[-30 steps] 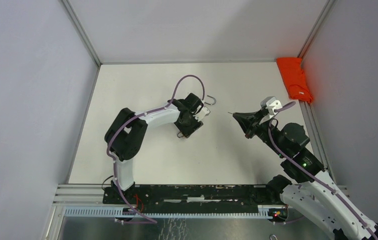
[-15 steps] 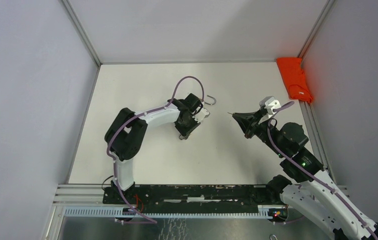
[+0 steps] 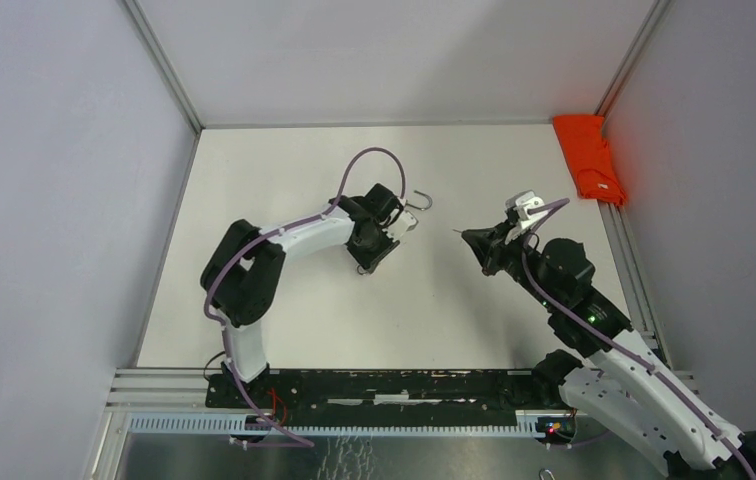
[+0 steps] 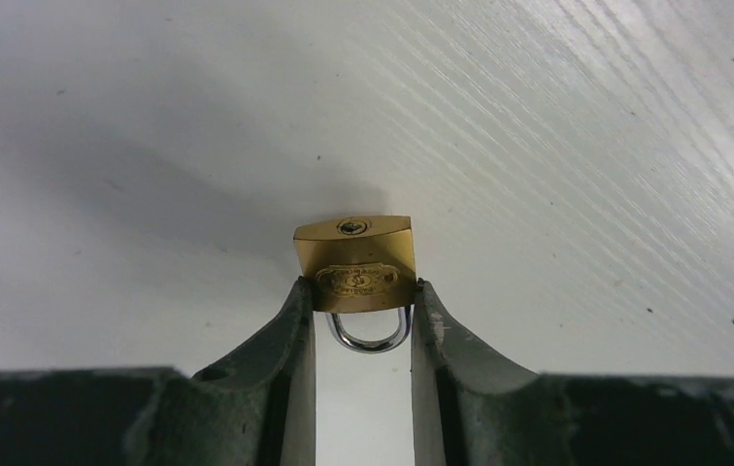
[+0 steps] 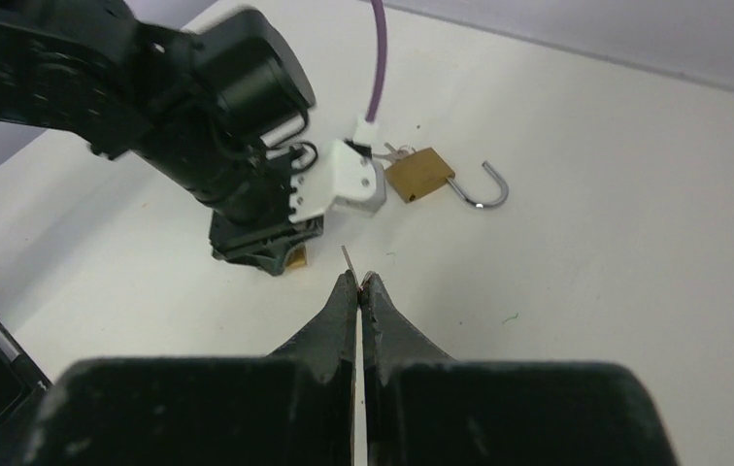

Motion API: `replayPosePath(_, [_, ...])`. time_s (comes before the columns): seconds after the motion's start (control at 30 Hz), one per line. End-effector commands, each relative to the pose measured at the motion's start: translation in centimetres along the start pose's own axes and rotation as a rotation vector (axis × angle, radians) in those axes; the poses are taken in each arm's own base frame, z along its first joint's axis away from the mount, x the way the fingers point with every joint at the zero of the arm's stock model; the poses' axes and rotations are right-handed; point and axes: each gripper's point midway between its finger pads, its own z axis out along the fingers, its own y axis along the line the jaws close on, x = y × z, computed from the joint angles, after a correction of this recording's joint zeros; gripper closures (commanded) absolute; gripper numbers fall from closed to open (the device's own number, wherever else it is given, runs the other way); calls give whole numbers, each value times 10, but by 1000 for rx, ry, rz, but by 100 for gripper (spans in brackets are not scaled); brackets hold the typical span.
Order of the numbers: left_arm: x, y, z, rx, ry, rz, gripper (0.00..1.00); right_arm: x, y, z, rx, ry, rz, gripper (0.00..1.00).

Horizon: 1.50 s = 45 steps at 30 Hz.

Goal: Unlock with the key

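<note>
Shifted leftward, right fingers pinched the key while left fingers clamped the padlock, so insertion looked next.

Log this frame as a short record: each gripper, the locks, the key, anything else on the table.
left gripper: clamped on small brass padlock, shackle closed, keyhole end facing away from the wrist
right gripper: shut on key, tip sticking out, not yet at the lock
second padlock: lying on table, shackle open
other: orange cloth, far right corner
</note>
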Motion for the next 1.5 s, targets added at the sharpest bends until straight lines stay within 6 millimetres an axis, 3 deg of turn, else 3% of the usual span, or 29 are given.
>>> replayPosePath(0.0, [-34, 5, -49, -58, -179, 44, 98, 11, -5, 9, 29, 25, 62, 100])
replayPosePath(0.1, [-42, 0, -76, -118, -241, 80, 98, 22, -6, 13, 15, 51, 79, 100])
replayPosePath(0.27, [-57, -38, -131, -158, -386, 201, 98, 17, -2, 20, -42, 67, 88, 100])
replayPosePath(0.4, [-58, -75, -176, -127, -512, 308, 98, 13, 22, 26, -201, 98, 93, 100])
replayPosePath(0.5, [-50, -92, -196, -112, -564, 391, 98, 10, 37, 26, -292, 103, 105, 100])
replayPosePath(0.83, [-14, -87, -216, -311, -615, 520, 98, -4, 71, 15, -492, 118, 130, 100])
replayPosePath(1.17, [-11, -51, -252, -611, -720, 519, 98, 10, 105, 12, -724, 165, 327, 100])
replayPosePath(1.47, [-21, -80, -243, -550, -725, 675, 98, 3, 100, 29, -697, 174, 285, 100])
